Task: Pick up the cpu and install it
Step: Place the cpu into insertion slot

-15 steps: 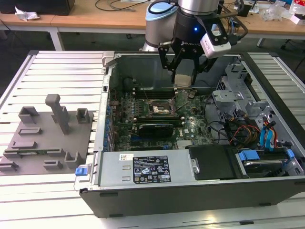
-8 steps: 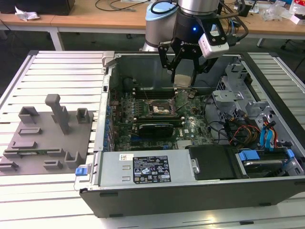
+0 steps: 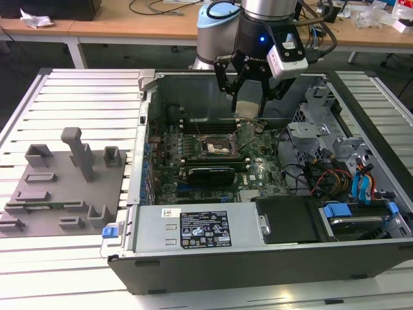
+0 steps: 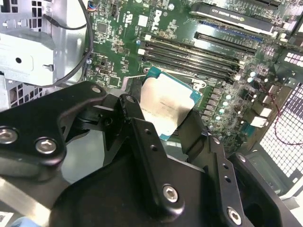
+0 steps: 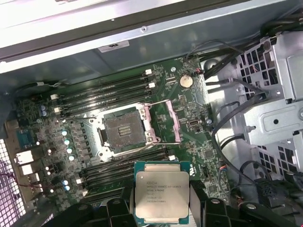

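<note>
Cpu (image 5: 162, 190) gripped by its edges between the jaws, jaws closed only as far as its width, held in the air over the motherboard (image 5: 191, 111) inside the open computer case (image 3: 258, 265), open socket (image 5: 124, 131) seen near it, grey tray (image 3: 64, 194) set on the bench (image 3: 77, 97)

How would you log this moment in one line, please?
tool: shut on cpu | cpu: held above motherboard, not seated | socket: open, empty | place: over open computer case
</note>
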Robot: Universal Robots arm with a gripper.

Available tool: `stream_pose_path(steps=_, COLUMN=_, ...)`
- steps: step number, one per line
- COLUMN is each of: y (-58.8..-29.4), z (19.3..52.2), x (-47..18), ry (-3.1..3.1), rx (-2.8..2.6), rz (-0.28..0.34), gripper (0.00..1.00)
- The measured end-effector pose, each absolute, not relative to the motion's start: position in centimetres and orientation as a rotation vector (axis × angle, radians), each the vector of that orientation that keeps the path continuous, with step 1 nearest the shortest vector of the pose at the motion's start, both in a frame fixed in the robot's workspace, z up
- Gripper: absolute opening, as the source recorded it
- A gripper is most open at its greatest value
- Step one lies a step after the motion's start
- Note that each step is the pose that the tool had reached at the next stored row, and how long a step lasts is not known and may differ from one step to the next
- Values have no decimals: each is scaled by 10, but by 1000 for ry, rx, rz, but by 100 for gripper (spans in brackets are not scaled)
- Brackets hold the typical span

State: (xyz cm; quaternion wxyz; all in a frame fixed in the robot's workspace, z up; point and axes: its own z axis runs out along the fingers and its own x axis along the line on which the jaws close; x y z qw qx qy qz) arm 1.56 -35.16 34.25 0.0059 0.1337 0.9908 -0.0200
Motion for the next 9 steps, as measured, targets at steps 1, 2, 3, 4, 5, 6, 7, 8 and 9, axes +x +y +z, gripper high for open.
stream_pose_path(steps=1, y=-352, z=343, x=16, ry=3100, rx=429, rz=-63, gripper=55)
stream_pose_path(steps=2, y=-352, z=343, x=16, ry=3098, rx=444, rz=-63, gripper=55)
stream_pose_path(steps=3, y=-352, z=343, x=16, ry=3096, rx=459, rz=-64, gripper=55)
stream_pose_path(steps=4, y=-352, z=343, x=16, ry=3095, rx=467, rz=-64, gripper=55)
stream_pose_path(steps=5, y=-352, z=343, x=16, ry=3094, rx=473, rz=-64, gripper=55)
stream_pose_path(steps=6, y=-352, z=343, x=16, ry=3092, rx=485, rz=-64, gripper=55)
stream_pose_path(steps=7, y=-352, z=342, x=16, ry=3089, rx=503, rz=-64, gripper=55)
stream_pose_path(steps=8, y=-352, z=342, x=16, ry=3088, rx=516, rz=-64, gripper=55)
stream_pose_path(steps=9, y=-352, z=342, x=16, ry=3084, rx=535, rz=-65, gripper=55)
